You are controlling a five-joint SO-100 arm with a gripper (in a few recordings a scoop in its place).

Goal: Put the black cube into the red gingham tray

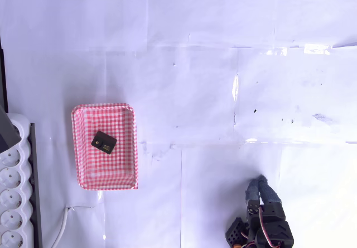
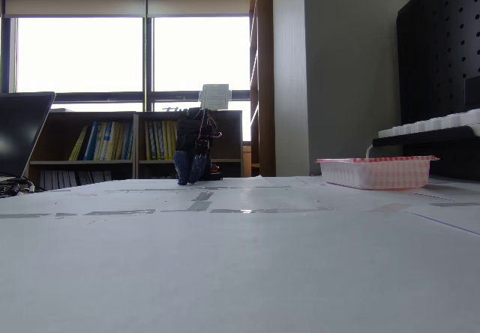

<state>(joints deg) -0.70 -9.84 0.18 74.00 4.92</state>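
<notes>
Inside red gingham tray (image 1: 104, 146), black cube (image 1: 104, 142)

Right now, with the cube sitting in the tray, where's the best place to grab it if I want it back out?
Come straight down from above and pinch two opposite side faces of the cube. It lies flat but turned askew to the tray walls, so rotate the fingers to match. It sits toward the middle with bare floor around it, and the raised rim would likely block a sideways approach.
</notes>
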